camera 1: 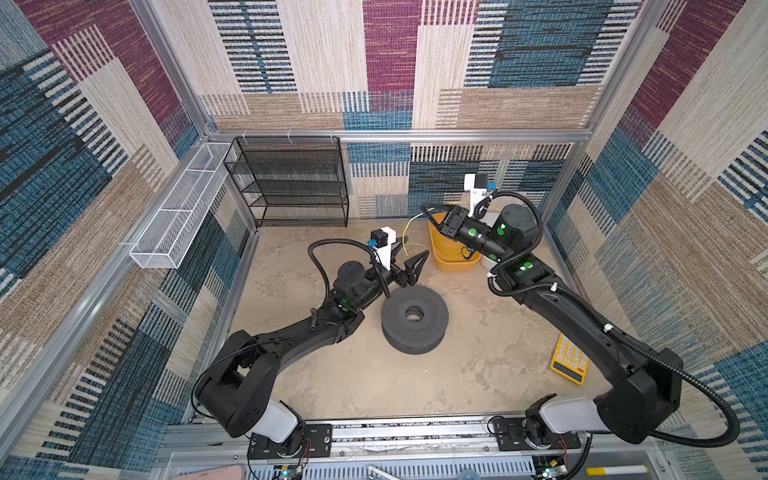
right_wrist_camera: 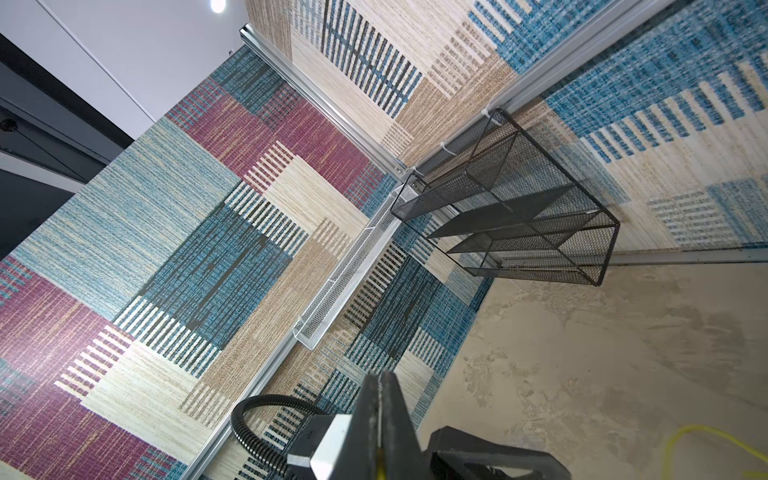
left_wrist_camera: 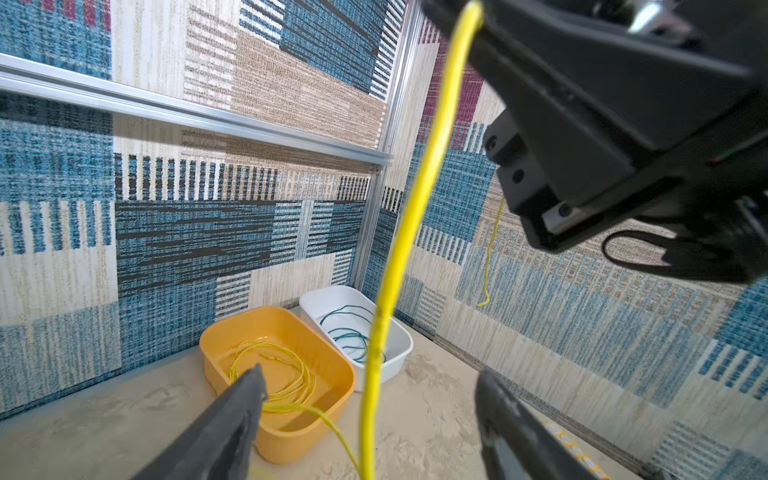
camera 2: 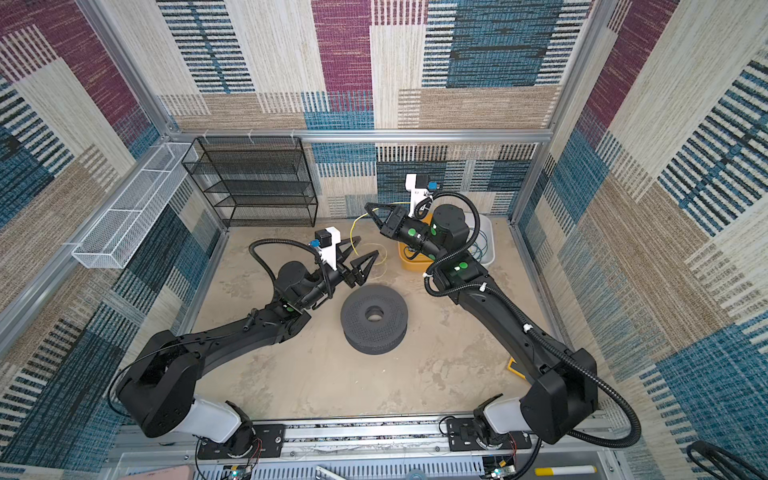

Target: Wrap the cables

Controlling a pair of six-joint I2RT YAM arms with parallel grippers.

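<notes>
The left gripper [left_wrist_camera: 372, 372] stands open, the yellow cable [left_wrist_camera: 415, 199] hanging loose between its jaws; the spool [camera 1: 414, 320] sits near; the right gripper [camera 1: 424, 206] is clamped on that cable above the orange bin [left_wrist_camera: 286, 444] holding its coils; the teal cable [left_wrist_camera: 351, 334] lies in the white bin [left_wrist_camera: 395, 365]; best, probably, to close low and keep it taut.

We see a bright yellow cable [left_wrist_camera: 408, 232], a teal-green cable [left_wrist_camera: 348, 333], an orange tub [left_wrist_camera: 291, 446], a white tub [left_wrist_camera: 397, 365], a dark grey dotted spool [camera 1: 399, 320], and walls [camera 1: 390, 50] patchworked in striped blue, maroon and beige.
</notes>
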